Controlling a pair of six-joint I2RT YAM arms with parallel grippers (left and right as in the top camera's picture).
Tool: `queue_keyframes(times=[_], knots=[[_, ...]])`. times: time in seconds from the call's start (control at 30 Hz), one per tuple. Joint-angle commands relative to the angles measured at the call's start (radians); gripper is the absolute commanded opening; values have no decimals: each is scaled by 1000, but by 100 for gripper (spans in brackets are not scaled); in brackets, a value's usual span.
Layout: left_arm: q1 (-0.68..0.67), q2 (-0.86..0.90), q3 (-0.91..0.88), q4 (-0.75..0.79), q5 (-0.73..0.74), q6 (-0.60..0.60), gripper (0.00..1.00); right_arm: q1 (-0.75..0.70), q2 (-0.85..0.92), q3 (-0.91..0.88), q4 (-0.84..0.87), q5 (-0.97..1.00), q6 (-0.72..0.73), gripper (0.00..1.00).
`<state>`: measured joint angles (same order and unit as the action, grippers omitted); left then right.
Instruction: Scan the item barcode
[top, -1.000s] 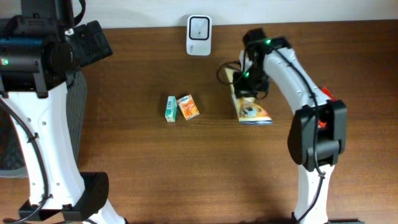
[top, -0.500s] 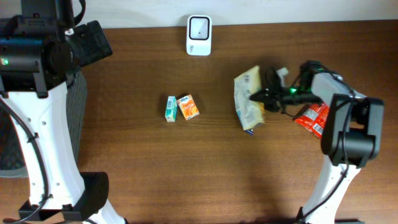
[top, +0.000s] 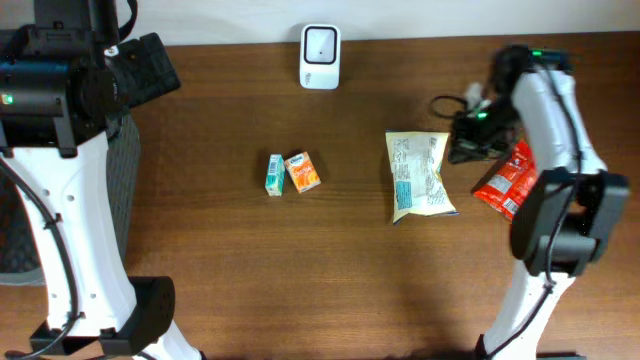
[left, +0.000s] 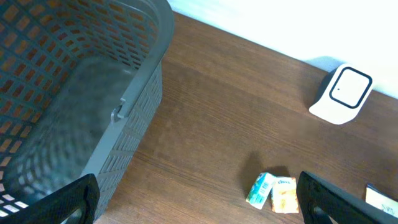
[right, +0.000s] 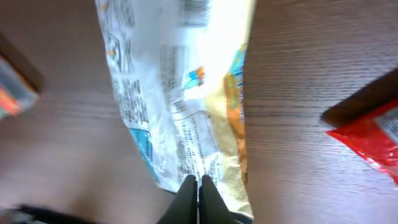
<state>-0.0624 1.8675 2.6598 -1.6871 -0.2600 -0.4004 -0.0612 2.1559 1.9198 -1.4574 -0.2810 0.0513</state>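
Note:
A yellow-and-white chip bag (top: 420, 175) lies flat on the table right of centre, its printed back facing up. My right gripper (top: 470, 133) hovers just past the bag's upper right corner. In the right wrist view its black fingers (right: 199, 185) are pressed together and shut above the end of the bag (right: 180, 106), with nothing seen between them. The white scanner (top: 320, 43) stands at the back edge, also in the left wrist view (left: 342, 93). My left gripper (left: 199, 205) is wide open, high at the far left, and empty.
A teal box (top: 274, 174) and an orange box (top: 303, 172) lie side by side at mid-table. A red packet (top: 505, 180) lies right of the chip bag, beside the right arm. A grey mesh basket (left: 74, 93) stands on the table's left end.
The chip bag was held up in the right gripper and now lies flat on the table. The right gripper let go, shut again and rose toward the back right. The left arm is still.

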Motion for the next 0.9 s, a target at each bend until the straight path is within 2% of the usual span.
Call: queue_keyframes(times=[0.0, 0.13, 0.17, 0.2, 0.23, 0.27, 0.37, 0.43, 0.47, 0.53, 0.6, 0.77, 0.87], knots=[[0, 0, -1, -1, -6, 12, 99, 105, -5, -50, 24, 170, -10, 4], [0, 0, -1, -1, -6, 12, 99, 155, -5, -206, 114, 240, 107, 5], [0, 0, -1, -1, -6, 12, 99, 159, -5, -274, 153, 229, 126, 11], [0, 0, -1, -1, -6, 12, 99, 164, -5, -333, 185, 222, 126, 11], [0, 0, -1, -1, -6, 12, 99, 167, -5, -374, 205, 222, 126, 4], [0, 0, -1, -1, -6, 12, 99, 167, -5, -400, 198, 221, 128, 4], [0, 0, -1, -1, -6, 12, 99, 166, -7, -362, 102, 199, 140, 5], [0, 0, -1, -1, -6, 12, 99, 167, -7, -282, -41, 195, 117, 6], [0, 0, -1, -1, -6, 12, 99, 167, -7, -240, -107, 183, 97, 8], [0, 0, -1, -1, -6, 12, 99, 167, -7, -216, -137, 181, 90, 16], [0, 0, -1, -1, -6, 12, 99, 167, -6, -217, -80, 180, 85, 21], [0, 0, -1, -1, -6, 12, 99, 166, -5, -237, 245, 189, 89, 22], [0, 0, -1, -1, -6, 12, 99, 166, -4, -295, 415, 283, 101, 21]])
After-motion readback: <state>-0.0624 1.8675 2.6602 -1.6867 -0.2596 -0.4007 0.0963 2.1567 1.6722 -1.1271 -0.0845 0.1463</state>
